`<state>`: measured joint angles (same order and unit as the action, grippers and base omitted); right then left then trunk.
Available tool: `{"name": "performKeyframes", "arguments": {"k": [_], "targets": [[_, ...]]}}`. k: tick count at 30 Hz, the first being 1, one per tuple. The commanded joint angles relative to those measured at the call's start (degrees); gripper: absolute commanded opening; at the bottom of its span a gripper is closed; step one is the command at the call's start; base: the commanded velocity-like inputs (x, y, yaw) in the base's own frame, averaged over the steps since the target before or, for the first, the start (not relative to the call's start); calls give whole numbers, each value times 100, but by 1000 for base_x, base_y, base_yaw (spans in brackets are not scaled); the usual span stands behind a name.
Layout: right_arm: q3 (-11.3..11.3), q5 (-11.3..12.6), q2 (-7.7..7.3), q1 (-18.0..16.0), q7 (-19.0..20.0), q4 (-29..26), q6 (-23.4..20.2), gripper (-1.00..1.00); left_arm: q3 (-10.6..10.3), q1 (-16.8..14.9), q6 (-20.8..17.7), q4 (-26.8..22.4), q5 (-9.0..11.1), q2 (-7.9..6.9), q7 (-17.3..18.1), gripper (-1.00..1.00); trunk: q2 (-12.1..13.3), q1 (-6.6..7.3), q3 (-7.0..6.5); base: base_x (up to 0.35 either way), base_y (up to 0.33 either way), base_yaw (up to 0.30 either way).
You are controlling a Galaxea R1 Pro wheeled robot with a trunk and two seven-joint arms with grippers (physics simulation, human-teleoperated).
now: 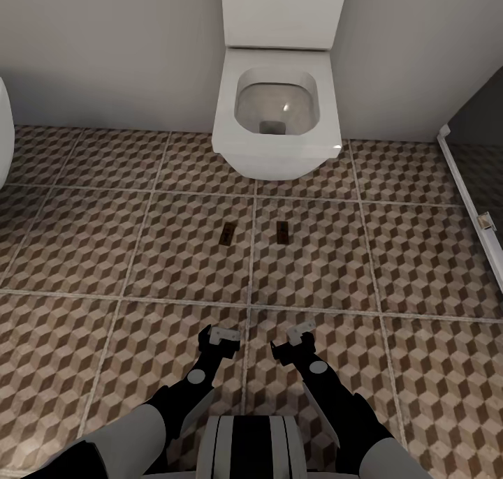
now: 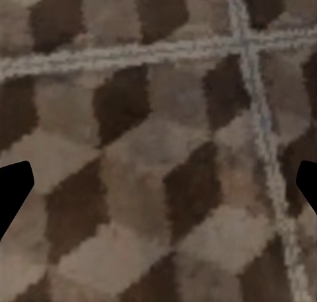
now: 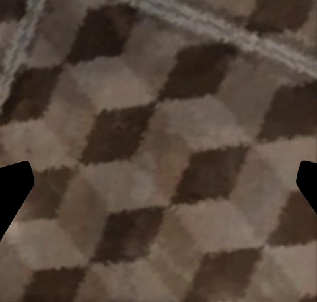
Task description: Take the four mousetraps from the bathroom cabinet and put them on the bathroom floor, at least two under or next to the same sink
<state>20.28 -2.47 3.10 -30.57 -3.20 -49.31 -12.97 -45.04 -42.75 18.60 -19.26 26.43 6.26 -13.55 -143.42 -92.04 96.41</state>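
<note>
On the bathroom floor (image 1: 105, 255) before the toilet (image 1: 277, 109), two mousetraps (image 1: 227, 235) (image 1: 282, 232) lie apart; left gripper (image 1: 219, 339) and right gripper (image 1: 299, 341) both spread, empty.

Two small dark mousetraps (image 1: 226, 235) (image 1: 282, 232) lay flat side by side, apart, on the cube-patterned bathroom floor (image 1: 105, 255), at 12 o'clock from the robot.
</note>
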Motion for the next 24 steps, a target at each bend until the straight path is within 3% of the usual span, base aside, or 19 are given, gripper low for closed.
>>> {"name": "performKeyframes", "arguments": {"k": [1,10,24], "targets": [[17,-26,-2,-2,-32,-8,-39,100,-49,-5,21,4,29,-2,-41,100,-1,1,3,0,0,0],[19,-26,-2,-2,-32,-8,-39,100,-49,-5,21,8,29,-2,-42,100,-1,1,3,0,0,0],[19,-26,-2,-2,-32,-8,-39,100,-49,-5,19,10,29,-2,-41,100,18,37,-307,0,0,0]]}}
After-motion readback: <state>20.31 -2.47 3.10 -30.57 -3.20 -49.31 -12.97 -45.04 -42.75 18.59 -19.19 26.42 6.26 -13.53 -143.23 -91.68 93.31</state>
